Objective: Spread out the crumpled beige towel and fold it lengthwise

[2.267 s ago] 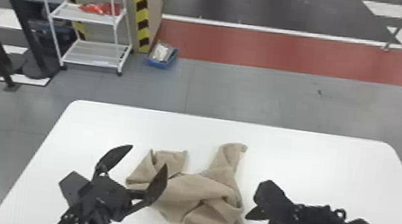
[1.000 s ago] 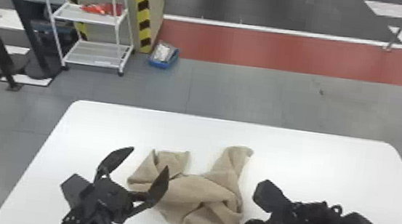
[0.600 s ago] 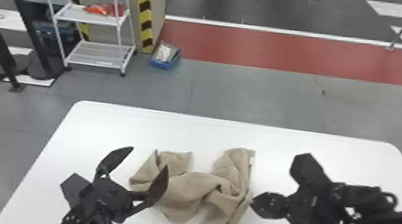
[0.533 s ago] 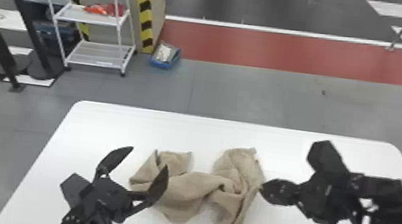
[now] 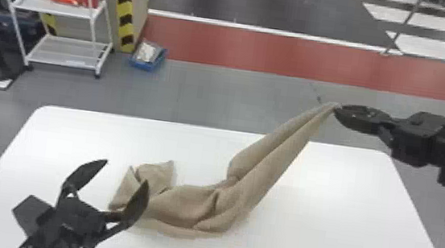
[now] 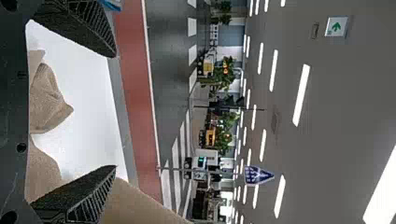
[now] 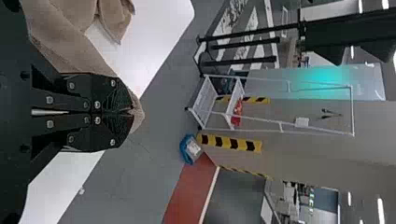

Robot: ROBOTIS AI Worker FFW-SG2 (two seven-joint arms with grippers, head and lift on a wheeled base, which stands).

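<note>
Beige cloth stretches across the head view: the towel (image 5: 191,207) lies bunched on the white table (image 5: 355,223), and from its 3 o'clock end a long, narrow length slants up towards 1 o'clock, lifted off the surface. The right gripper (image 5: 337,108) has its fingers closed on the tip of that length, raised above the table, with its arm coming in from 3 o'clock. At 8 o'clock, the left gripper (image 5: 126,172) has its fingers spread wide and grips nothing; one finger overlaps the towel's 9 o'clock end in this view. The table's far edge runs straight across at 12 o'clock between rounded corners. A strip of white tabletop separates the resting cloth from that edge, and a broader stretch reaches from the cloth to the slanting edge at 3 o'clock. Beyond, at 11 o'clock, a blue tray (image 5: 147,59) stands on the floor near a white shelf rack (image 5: 68,52).

In the left wrist view, the left gripper (image 6: 116,112) has a wide gap between its fingers, with tabletop, folds of towel and the table's edge farther off.

In the right wrist view, the right gripper (image 7: 133,112) has its fingers pressed together, and a bit of towel pokes out past their tips.
</note>
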